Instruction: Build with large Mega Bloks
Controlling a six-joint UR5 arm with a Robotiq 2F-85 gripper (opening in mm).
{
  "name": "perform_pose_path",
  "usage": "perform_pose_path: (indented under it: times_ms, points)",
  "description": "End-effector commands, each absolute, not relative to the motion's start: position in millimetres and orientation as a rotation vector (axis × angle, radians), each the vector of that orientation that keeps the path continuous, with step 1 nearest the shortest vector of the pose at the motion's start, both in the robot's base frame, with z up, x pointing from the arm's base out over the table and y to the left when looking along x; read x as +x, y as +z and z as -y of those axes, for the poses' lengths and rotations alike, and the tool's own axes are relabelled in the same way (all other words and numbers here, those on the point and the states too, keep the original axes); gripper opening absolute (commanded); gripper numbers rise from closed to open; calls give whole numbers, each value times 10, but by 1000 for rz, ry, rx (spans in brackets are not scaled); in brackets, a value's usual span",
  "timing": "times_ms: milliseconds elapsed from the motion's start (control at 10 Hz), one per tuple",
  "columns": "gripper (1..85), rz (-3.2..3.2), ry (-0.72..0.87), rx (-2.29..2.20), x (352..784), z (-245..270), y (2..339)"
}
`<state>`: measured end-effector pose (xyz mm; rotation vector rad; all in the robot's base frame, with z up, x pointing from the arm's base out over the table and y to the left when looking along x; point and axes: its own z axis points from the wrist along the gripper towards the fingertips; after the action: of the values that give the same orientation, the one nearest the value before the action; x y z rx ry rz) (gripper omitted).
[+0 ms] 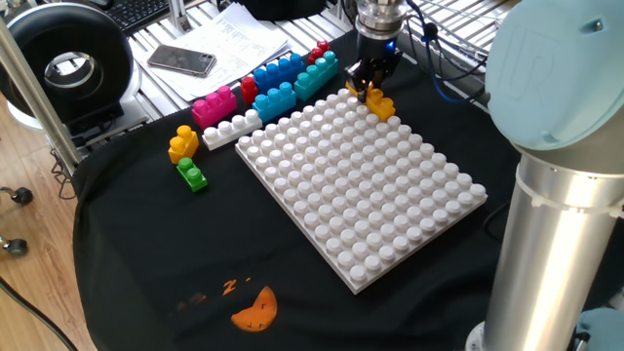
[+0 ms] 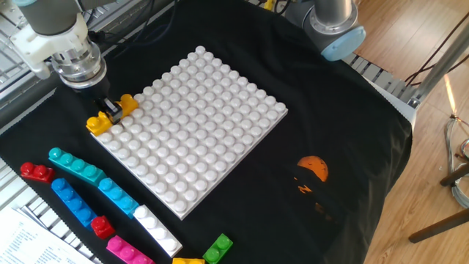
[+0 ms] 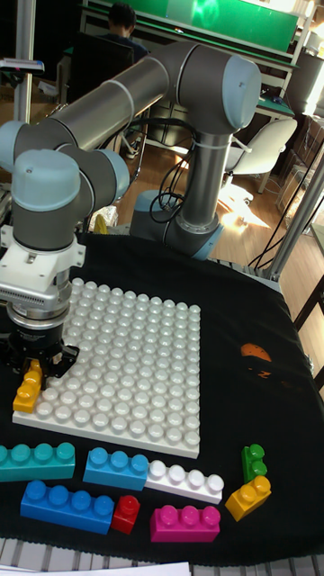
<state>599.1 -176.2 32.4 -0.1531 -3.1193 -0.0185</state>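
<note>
One long orange-yellow plastic brick [image 2: 110,115] sits at the corner of the white studded baseplate [image 2: 192,125], clamped across its middle by the black pincer [image 2: 111,109]. Cyan [image 3: 36,461], blue [image 3: 67,505], white [image 3: 187,481], pink [image 3: 184,522], red [image 3: 126,513] and green [image 3: 254,463] bricks lie near the plate on the black-covered desk [image 2: 344,147].

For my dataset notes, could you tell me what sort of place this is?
Probably a robotics lab or workshop: a UR5 arm over a cloth-covered table, a keyboard nearby, and someone seated at a workbench behind.
</note>
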Motion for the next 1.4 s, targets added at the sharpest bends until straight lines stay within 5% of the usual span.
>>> perform_pose_path:
  times_ms: [0, 200, 600, 900, 1100, 1300]
  points:
    - [50, 3127, -51, -157, 6012, 1732, 331]
    - [83, 3144, -58, -139, 6053, 1748, 328]
    - [360, 3172, -98, -73, 6109, 1751, 345]
    - [387, 3210, 42, -28, 6123, 1789, 231]
    - [513, 3218, 16, 18, 6108, 1739, 268]
    - [533, 3216, -5, 42, 6112, 1739, 272]
